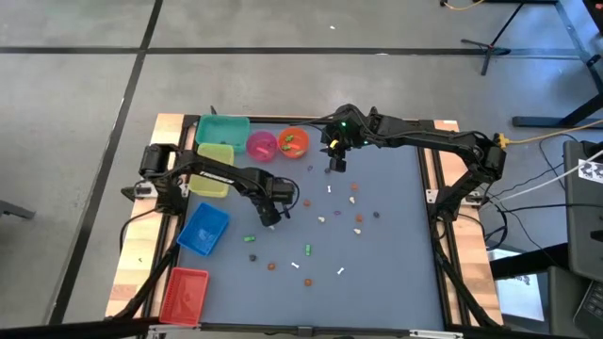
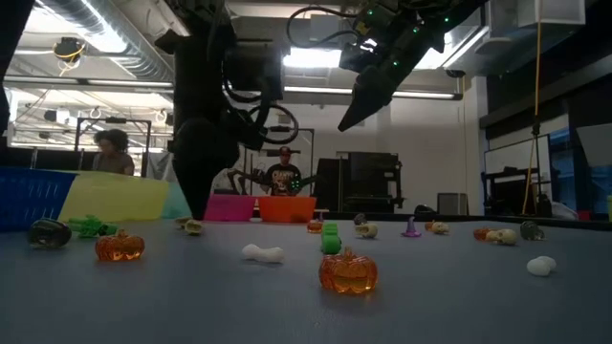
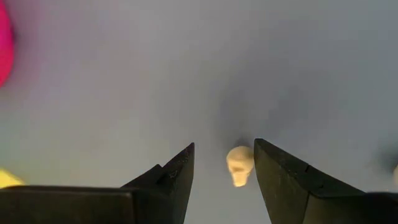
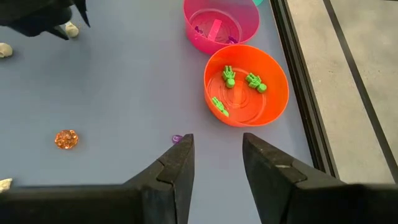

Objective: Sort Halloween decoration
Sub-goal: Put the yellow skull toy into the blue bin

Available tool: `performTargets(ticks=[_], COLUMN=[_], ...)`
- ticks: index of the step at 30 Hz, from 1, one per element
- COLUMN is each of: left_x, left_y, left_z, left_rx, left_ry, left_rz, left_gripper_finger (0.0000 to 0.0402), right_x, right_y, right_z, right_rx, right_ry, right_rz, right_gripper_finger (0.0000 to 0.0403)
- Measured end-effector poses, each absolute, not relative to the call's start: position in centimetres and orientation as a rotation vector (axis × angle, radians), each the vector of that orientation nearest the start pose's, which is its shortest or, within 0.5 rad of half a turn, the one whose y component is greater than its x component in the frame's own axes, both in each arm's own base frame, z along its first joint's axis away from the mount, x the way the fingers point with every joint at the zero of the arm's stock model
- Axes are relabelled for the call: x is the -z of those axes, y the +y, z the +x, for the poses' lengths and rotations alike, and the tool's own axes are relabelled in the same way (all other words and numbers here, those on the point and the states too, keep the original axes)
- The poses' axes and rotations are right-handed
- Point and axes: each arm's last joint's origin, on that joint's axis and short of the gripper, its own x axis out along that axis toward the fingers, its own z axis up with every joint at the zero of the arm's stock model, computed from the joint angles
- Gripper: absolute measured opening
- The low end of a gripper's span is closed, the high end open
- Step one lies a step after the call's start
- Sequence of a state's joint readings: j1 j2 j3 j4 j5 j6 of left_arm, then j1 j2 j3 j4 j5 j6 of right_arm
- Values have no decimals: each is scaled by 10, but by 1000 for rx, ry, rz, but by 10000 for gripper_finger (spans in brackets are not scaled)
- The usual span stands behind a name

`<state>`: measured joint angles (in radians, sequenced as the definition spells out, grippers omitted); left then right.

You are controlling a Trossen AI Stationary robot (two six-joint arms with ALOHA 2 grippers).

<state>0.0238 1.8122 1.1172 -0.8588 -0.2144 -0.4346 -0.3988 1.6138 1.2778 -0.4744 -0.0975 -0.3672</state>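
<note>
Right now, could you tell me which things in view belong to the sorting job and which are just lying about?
Belong to the job:
- white skull between the left hand's open fingers
- green skeletons in the orange bowl
- pink bowl
- orange pumpkin
- right hand, open, empty

Lying about:
- cables on the floor
- people behind the table

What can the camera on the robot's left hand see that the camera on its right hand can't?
Only the left wrist view shows a tiny white skull up close, lying on the table between the open fingers of the left gripper.

Only the right wrist view shows the orange bowl with three green skeletons inside, a little orange pumpkin on the table, and the open, empty right gripper.

Both show the grey table and a pink bowl, which the left view only catches at its edge.
</note>
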Motion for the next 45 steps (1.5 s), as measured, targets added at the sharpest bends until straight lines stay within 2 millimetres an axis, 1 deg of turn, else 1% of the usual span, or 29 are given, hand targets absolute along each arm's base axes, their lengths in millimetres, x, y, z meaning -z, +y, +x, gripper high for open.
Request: performTargets(ticks=[5, 18, 28, 35, 45], left_x=[-153, -153, -153, -153, -138], left_y=[19, 17, 17, 17, 16], left_z=[307, 307, 306, 306, 296], left_rx=[-488, -391, -257, -233, -240], left_ry=[1532, 1556, 1587, 1591, 1629], left_rz=[-189, -185, -52, -17, -18], left_gripper_finger=[150, 149, 149, 149, 149], right_x=[-273, -273, -273, -273, -273], right_y=[-133, -133, -133, -133, -133], right_z=[323, 323, 323, 323, 323], right_rx=[135, 135, 136, 135, 135], right_ry=[826, 826, 826, 826, 826], right_rz=[-146, -146, -146, -146, -146], right_gripper_finger=[135, 135, 135, 135, 135])
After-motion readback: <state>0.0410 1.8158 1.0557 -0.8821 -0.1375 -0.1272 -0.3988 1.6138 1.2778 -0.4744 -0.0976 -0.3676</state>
